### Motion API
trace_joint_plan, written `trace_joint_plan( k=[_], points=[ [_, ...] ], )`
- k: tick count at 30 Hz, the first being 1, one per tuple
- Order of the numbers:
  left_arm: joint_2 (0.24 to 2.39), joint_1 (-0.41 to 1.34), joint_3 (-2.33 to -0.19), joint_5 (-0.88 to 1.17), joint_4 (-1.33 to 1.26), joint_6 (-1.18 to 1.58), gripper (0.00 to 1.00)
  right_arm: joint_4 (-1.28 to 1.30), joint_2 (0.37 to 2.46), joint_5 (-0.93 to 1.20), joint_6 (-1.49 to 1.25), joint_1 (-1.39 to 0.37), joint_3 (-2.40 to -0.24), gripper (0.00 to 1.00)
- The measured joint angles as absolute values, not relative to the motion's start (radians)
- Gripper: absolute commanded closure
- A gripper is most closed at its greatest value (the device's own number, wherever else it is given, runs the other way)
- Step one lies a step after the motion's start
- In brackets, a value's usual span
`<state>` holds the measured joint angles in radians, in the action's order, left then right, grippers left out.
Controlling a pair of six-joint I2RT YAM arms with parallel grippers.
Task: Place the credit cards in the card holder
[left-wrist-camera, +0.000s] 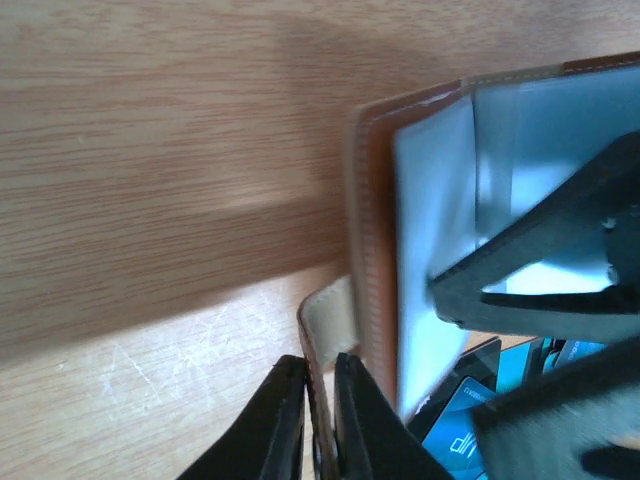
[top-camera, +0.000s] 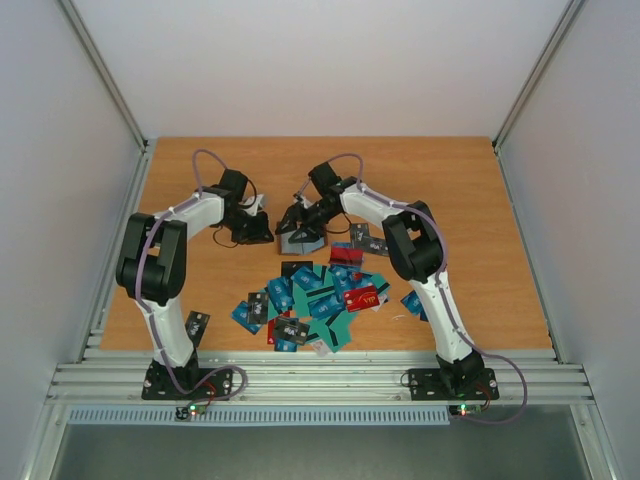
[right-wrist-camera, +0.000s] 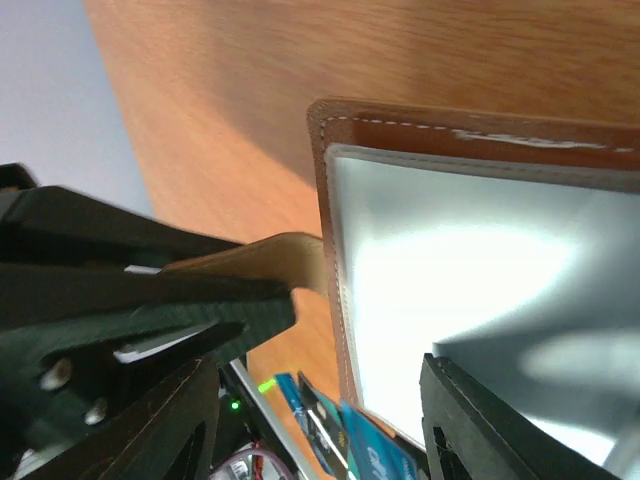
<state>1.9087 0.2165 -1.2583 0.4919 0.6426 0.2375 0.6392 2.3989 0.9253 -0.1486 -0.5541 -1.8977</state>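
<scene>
**Step in hand:** opening and steadying the card holder [left-wrist-camera: 375,230] ahead of loading. No card shows in the visible sleeves.

**Left gripper** [left-wrist-camera: 318,375]: at the bottom of the left wrist view, pinched nearly closed on the holder's tan closure tab [left-wrist-camera: 325,310].

**Right gripper** [right-wrist-camera: 318,365]: about half open, 1 finger over the clear inner sleeve and the other outside the brown edge. No card is seen between them.

**Position:** in the top view the holder sits upper centre on the surface [top-camera: 480,220], between the 2 grippers. The credit cards [top-camera: 310,300] are heaped just below it.

**Judgement:** the next move calls for the right gripper to fetch 1 card, with the left holding the holder open.
</scene>
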Motion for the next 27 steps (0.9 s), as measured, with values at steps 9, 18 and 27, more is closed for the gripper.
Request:
trace_joint_plan(
  k=[9,18,27],
  points=[
    [1.872,0.212,-1.213,0.5,0.648,0.246,0.51,0.652,2.457,0.923,-0.155,-0.555,-1.94,0.46],
    [1.717,0.213,-1.191,0.522,0.626,0.264,0.56,0.669,2.457,0.921,-0.137,-0.554,-1.944,0.46],
    [1.783,0.237,-1.181,0.654,0.5,0.307,0.63,0.673,2.456,0.939,-0.123,-0.537,-1.929,0.49]
  ],
)
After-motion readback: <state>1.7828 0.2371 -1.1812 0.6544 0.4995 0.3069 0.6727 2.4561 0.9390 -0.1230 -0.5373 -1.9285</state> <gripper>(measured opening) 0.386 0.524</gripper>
